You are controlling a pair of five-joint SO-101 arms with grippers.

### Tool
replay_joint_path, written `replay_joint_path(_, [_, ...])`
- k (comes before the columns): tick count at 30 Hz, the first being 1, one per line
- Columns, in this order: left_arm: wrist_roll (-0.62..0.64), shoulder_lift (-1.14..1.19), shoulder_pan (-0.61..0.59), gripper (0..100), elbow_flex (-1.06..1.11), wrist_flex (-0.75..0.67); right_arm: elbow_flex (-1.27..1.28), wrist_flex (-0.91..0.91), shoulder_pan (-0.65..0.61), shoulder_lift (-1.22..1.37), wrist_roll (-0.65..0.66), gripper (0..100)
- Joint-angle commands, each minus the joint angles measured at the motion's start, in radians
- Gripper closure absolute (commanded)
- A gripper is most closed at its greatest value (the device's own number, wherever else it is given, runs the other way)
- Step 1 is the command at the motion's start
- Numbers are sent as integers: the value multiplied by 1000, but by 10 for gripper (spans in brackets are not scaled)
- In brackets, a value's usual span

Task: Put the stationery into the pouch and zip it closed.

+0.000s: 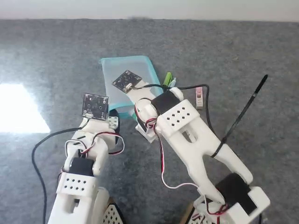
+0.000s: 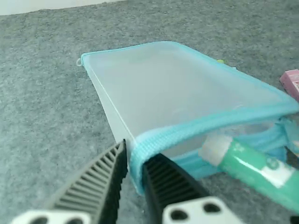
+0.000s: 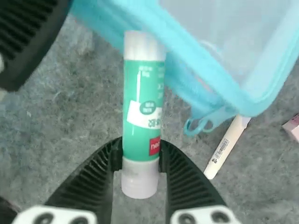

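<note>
The glue stick (image 3: pixel 141 116) lies with its white cap at the mouth of the pouch (image 2: pixel 187 102), tucked under the teal zip edge. Its body is outside. The right gripper (image 3: pixel 141 147) holds it, jaws pinching the tail end. The pouch lies flat mid-bench, on the far side of both arms. The left gripper (image 2: pixel 135 161) is at the pouch's near left corner, jaws pressed on the zip edge and holding the mouth up.

The step in hand looks to be feeding the glue stick in. To do it well, the right arm should push along the stick's own axis, low and flat to the bench (image 1: pixel 233 46), so the cap slides under the raised edge and does not snag the zip. The left jaws should keep their pinch so the pouch does not slide away. Release should come only once the whole stick is past the zip.

Through the clear wall the pouch seems to hold nothing but the cap. The zip pull (image 3: pixel 198 125) hangs at the open edge. A white pen (image 3: pixel 229 144) lies on the bench just beside the pouch, and a pink eraser (image 1: pixel 199 97) sits to its right.
</note>
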Motion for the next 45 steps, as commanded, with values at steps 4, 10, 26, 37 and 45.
replay_joint_path(4, [-15, -2, 9, 988, -12, -23, -87, -68, 64, -15, -69, 990])
replay_joint_path(10, [-17, -2, 9, 988, -12, -23, -198, -74, 68, -13, -71, 990])
replay_joint_path(26, [-51, 3, 2, 988, -10, -23, -431, -47, 71, 90, -64, 656])
replay_joint_path(37, [-51, -2, -26, 988, -4, -23, -397, 186, 242, -163, -11, 648])
replay_joint_path(45, [-49, -3, -81, 988, -7, -28, -97, 65, 532, -94, 127, 646])
